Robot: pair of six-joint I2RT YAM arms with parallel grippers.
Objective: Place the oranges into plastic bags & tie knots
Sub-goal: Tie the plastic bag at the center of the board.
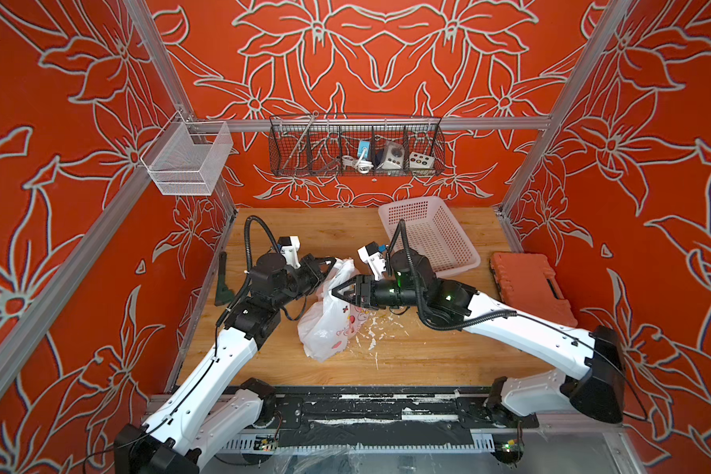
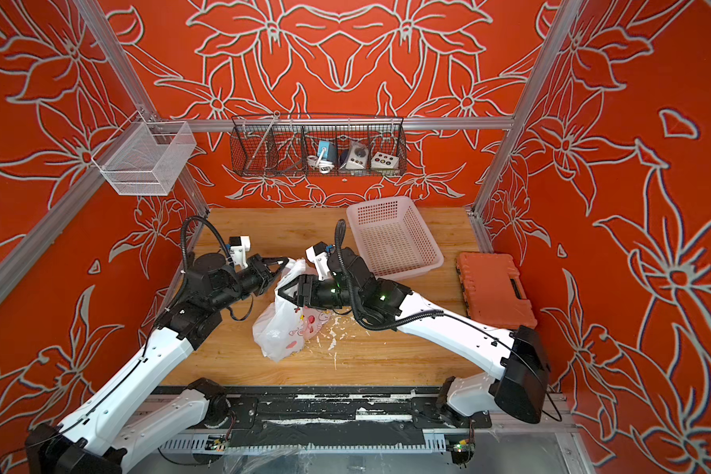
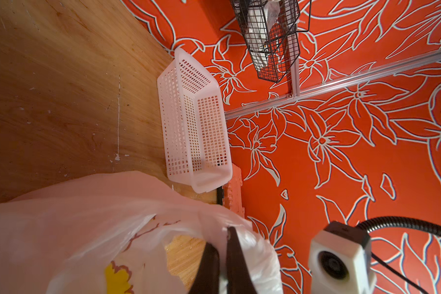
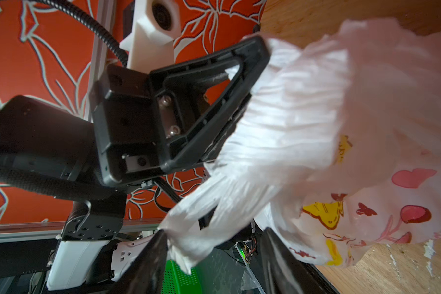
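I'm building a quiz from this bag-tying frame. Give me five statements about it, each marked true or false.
1. The white perforated plastic basket holds nothing. True.
2. The left gripper hangs open, clear of the thin white printed plastic bag. False: it is shut on the bag's plastic.
3. The right gripper's jaws stand apart with a white loop handle between them. True.
4. The orange plastic tool case lies open. False: it is closed.
5. The basket stands on the wooden table, apart from the bag. True.
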